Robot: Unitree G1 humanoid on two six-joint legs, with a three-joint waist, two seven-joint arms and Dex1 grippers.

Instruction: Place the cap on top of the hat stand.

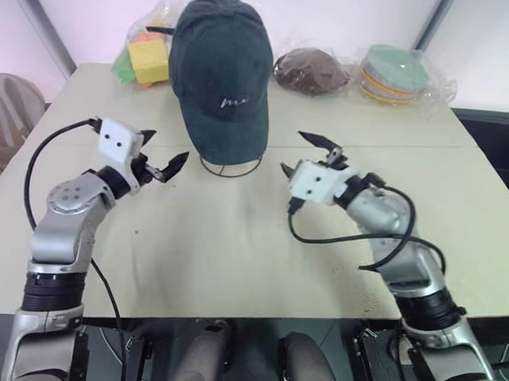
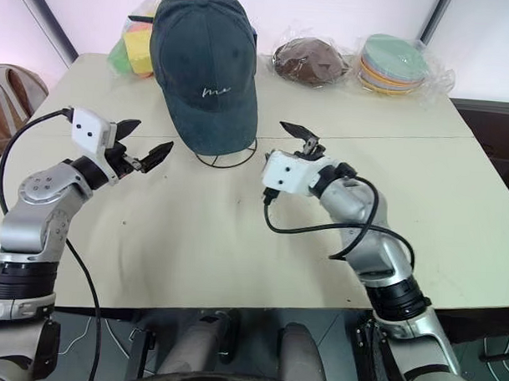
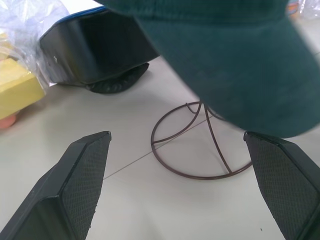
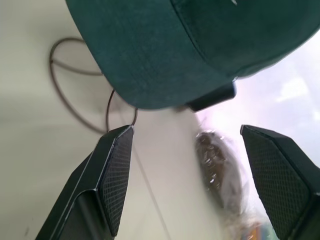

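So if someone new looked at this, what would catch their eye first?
The dark teal cap sitting on the wire hat stand at the middle of the table. Next, the two open pincers flanking it, both apart from it: the left pincer and the right pincer. Bagged items line the far edge.

Matt cloth cap (image 1: pixel 221 76), thin wire hat stand (image 3: pixel 200 150), textured blk fingers (image 3: pixel 82 180).
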